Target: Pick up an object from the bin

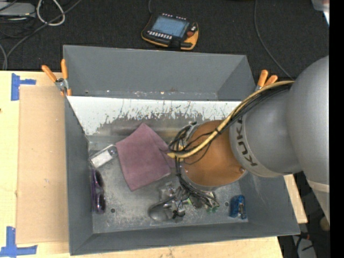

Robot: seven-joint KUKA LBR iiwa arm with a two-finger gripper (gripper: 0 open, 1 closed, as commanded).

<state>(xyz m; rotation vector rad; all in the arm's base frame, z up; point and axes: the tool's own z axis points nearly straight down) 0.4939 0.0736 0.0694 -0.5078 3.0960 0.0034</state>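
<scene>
Arm point(290, 128) big in foreground, reaching low into bin point(161, 74). Gripper point(171, 204) down at front centre, at dark grey rounded thing point(158, 213), near purple cloth point(142, 156). Open or closed: cannot tell. Step: probably grasping. Next: secure hold, then lift straight, clear of cloth.

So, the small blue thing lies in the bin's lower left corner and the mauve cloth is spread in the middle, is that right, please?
Not quite: the camera view shows the small blue thing in the lower right corner of the bin, not the left. The mauve cloth is indeed spread in the middle.
</scene>
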